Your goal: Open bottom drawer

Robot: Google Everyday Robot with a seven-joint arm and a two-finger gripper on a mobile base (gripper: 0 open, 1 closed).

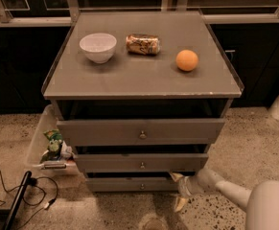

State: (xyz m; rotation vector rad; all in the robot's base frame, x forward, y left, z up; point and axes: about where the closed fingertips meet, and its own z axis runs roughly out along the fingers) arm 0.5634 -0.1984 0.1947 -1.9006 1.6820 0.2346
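The grey cabinet has three drawers. The bottom drawer is the lowest, a slim grey front with a small brass knob. It stands about flush with the cabinet front, near the floor. My gripper comes in from the lower right on a white arm. It sits at the right end of the bottom drawer's front, to the right of the knob and apart from it. One fingertip reaches up by the drawer's right corner, the other points down to the floor.
On the cabinet top stand a white bowl, a can lying on its side and an orange. A clear bin with packets stands at the left. Black cables lie on the floor at lower left.
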